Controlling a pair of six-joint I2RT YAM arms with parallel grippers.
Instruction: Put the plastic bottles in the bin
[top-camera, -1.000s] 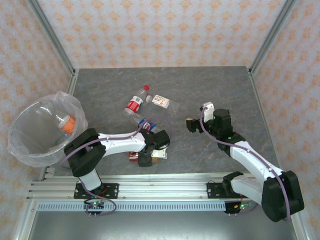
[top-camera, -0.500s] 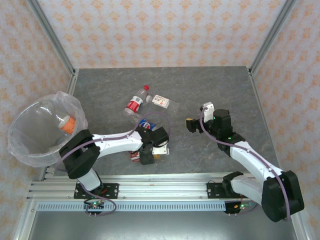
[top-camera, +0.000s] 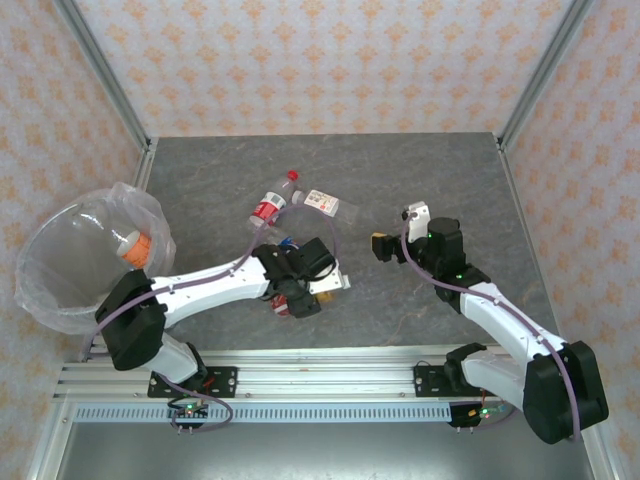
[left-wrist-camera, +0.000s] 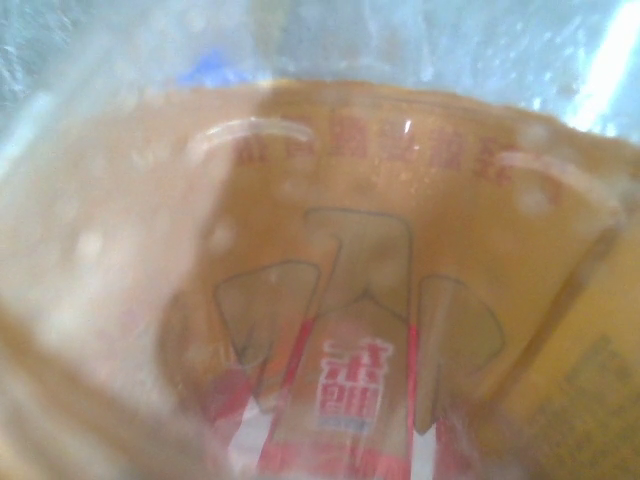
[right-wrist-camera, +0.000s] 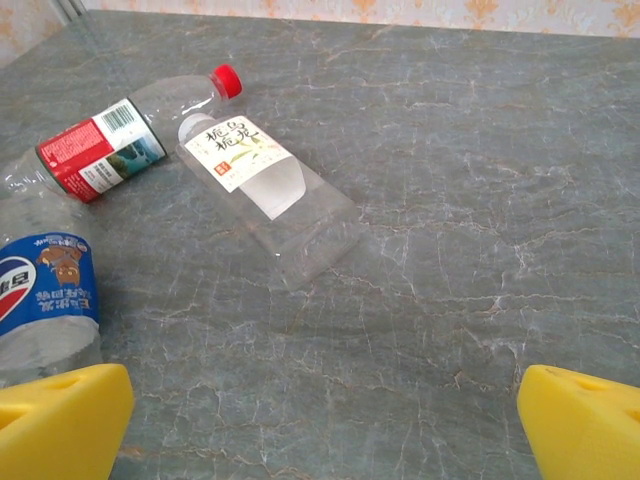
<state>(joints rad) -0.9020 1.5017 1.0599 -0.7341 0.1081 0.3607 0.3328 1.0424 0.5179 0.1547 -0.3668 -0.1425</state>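
**A:** Where is the left gripper (top-camera: 293, 298)?

**B:** Over the near middle of the table (top-camera: 430, 180), with the brown-labelled bottle (left-wrist-camera: 370, 300) pressed right up against its wrist camera. Its fingers are closed only partway, most likely stopped by the bottle.

**A:** How should it carry the bottle?

**B:** I'd confirm the grip first, since thin plastic probably flexes and slips. Then rise straight up, because the blue-labelled bottle (top-camera: 290, 243) lies just beside it. Pass above the crinkly rim of the bin (top-camera: 60, 300) at the table's left edge and let go over its middle.

**A:** And the right gripper (right-wrist-camera: 320, 420)?

**B:** It is wide open, empty and low. It faces the red-labelled bottle (right-wrist-camera: 100, 150) and the white-labelled bottle (right-wrist-camera: 250, 170), which lie on their sides, touching.
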